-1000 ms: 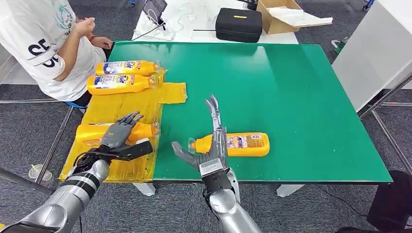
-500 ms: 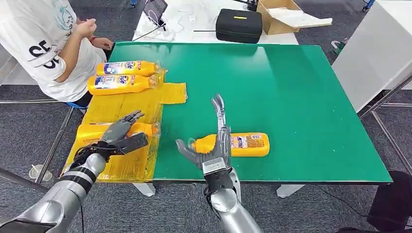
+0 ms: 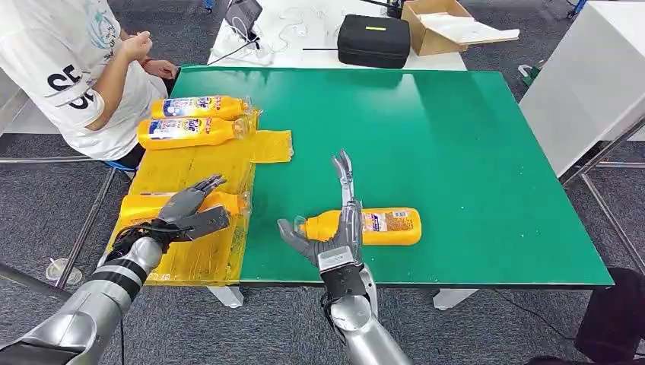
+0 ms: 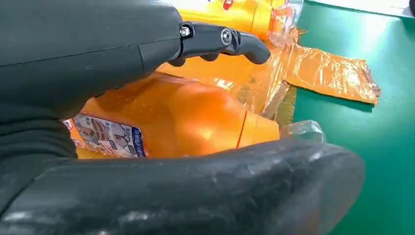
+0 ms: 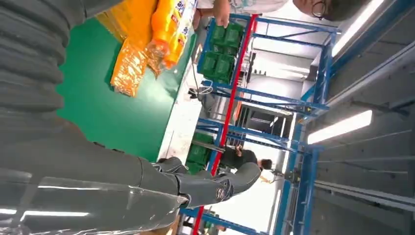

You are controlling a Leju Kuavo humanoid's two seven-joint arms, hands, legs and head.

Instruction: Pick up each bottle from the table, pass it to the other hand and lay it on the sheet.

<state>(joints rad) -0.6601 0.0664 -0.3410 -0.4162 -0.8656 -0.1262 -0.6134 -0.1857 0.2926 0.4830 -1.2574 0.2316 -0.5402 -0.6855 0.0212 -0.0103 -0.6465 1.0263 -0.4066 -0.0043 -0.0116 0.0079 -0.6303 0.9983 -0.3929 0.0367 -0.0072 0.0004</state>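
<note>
Left hand [image 3: 190, 213] pulled back slightly, fingers spread above sheet bottle [image 3: 144, 207] | right hand [image 3: 335, 228] barely moved, spread, over table bottle [image 3: 380, 226] neck | two bottles [image 3: 194, 119] beyond left hand on sheet [image 3: 198, 163] | person [image 3: 76, 68] past them

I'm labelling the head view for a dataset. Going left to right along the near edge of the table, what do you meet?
Left hand over a bottle on the sheet → yellow sheet → right hand → bottle on the green table → bare green table.
</note>
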